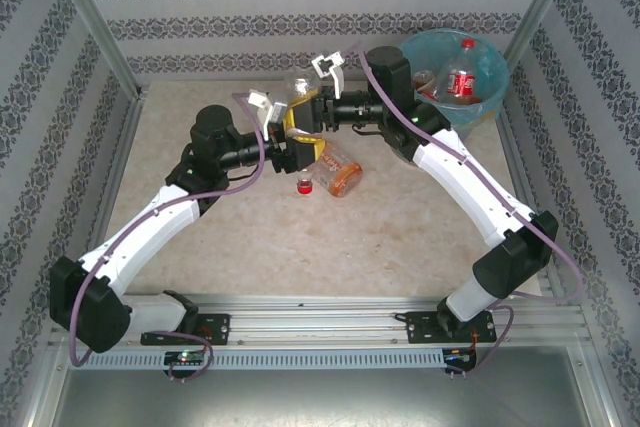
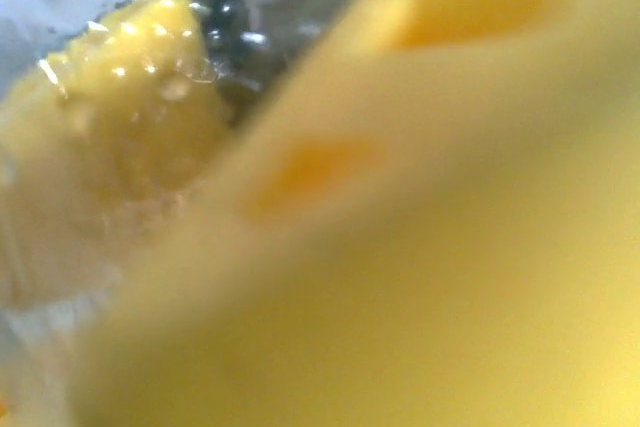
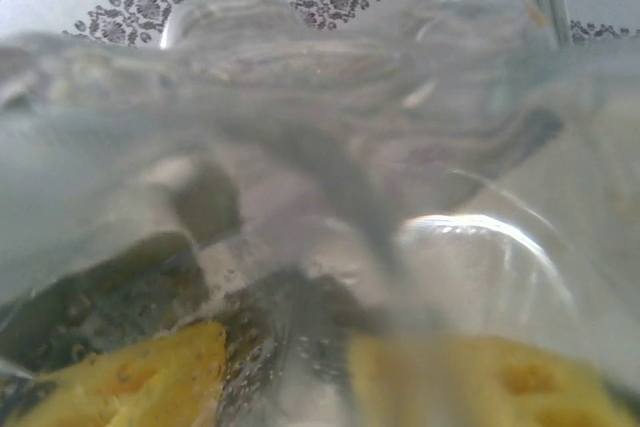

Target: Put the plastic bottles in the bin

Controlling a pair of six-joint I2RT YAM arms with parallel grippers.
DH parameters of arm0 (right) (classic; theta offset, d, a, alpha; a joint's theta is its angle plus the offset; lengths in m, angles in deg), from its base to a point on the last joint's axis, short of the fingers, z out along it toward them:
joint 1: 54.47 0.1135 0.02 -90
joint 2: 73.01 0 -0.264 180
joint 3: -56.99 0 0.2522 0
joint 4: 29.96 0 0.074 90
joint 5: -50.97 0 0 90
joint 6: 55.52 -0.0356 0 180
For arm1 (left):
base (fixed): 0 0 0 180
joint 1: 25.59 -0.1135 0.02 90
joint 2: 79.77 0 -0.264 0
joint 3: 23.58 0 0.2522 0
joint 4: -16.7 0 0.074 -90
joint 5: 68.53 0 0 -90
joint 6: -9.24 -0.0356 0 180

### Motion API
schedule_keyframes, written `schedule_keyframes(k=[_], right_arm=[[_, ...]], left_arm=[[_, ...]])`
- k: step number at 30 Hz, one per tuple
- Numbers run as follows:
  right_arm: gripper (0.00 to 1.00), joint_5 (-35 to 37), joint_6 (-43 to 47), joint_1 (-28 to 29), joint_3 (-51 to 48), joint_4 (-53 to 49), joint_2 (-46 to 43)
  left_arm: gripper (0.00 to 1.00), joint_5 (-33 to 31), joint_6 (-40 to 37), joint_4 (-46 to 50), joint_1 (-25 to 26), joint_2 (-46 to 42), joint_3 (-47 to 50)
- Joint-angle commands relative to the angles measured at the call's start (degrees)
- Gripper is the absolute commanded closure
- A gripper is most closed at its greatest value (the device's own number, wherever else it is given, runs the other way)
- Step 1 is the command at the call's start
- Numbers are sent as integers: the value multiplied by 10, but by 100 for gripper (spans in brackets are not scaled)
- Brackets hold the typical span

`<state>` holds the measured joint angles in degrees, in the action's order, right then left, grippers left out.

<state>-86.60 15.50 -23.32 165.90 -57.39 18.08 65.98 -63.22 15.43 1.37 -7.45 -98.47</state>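
Two arms met over the middle of the tabletop (image 1: 250,247), their yellow-fingered tips close together. The right pincer (image 1: 298,115) reached in from the bin side and the left pincer (image 1: 303,152) came from the opposite side, just below it in the overhead view.

A clear bottle (image 3: 300,127) lay across the right wrist camera, very near the lens, with that arm's yellow fingers (image 3: 130,377) showing on either side of it at the bottom edge. The right pincer appeared clamped on the clear bottle, holding it above the tabletop and well short of the bin (image 1: 492,59).

The left wrist camera gave a blurred yellow finger (image 2: 450,247) and a patch of wet clear plastic at upper left. Whether the left pincer stood apart or together could not be told.

One bottle with an orange label (image 1: 342,176) lay on its side on the tabletop just beside the two pincers, with a red cap (image 1: 304,187) near its left end; whether the cap was joined to it could not be told.

Inside the blue-lined bin at the far right stood a red-labelled bottle (image 1: 462,79) with a red cap, and a brownish bottle (image 1: 425,80) lay beside it.
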Motion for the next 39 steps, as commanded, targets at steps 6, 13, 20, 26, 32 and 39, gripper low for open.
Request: schedule_keyframes(k=[6, 13, 20, 26, 32, 39], right_arm=[[50, 127, 24, -74, 45, -14, -41], [50, 217, 69, -156, 81, -20, -47], [49, 299, 111, -207, 125, -22, -39], [50, 429, 199, -210, 180, -28, 8], [50, 518, 254, -212, 195, 5, 66], [48, 533, 256, -239, 203, 25, 138]], left_arm=[[0, -67, -5, -81, 5, -27, 38], [0, -112, -22, -74, 4, -41, 53], [0, -138, -32, -46, 4, -40, 53], [0, -165, -26, -5, 4, -13, 33], [0, -203, -14, 22, 4, 15, 21], [0, -229, 11, 75, 4, 60, 1]])
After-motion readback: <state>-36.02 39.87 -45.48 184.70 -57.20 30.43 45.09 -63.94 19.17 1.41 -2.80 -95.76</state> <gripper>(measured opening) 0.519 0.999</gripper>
